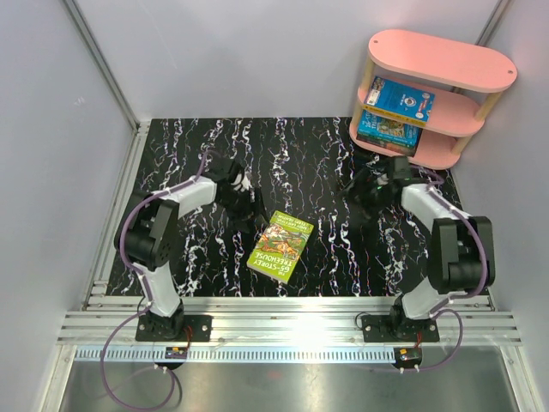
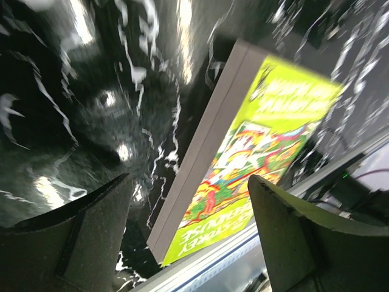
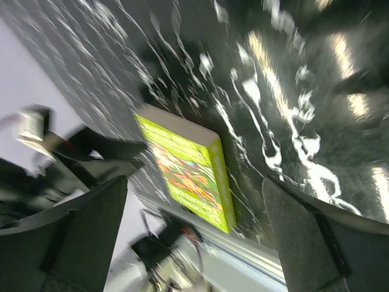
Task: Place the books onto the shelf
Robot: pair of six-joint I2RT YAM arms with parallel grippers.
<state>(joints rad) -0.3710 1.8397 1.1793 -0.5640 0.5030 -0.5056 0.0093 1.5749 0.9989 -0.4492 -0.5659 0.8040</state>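
A yellow-green book (image 1: 280,246) lies flat on the black marbled table (image 1: 189,146), between the two arms. In the left wrist view this book (image 2: 261,140) shows ahead of the open fingers. It also shows in the right wrist view (image 3: 185,167). The pink shelf (image 1: 446,58) stands at the back right. One blue book (image 1: 401,100) rests on its middle board and another (image 1: 389,133) on its bottom board. My left gripper (image 1: 244,199) hovers just up-left of the yellow-green book, open and empty (image 2: 189,179). My right gripper (image 1: 371,190) is in front of the shelf, open and empty (image 3: 196,182).
An aluminium rail (image 1: 292,330) runs along the near edge, where both arm bases are bolted. Grey walls close the left, back and right sides. The shelf's top board is bare.
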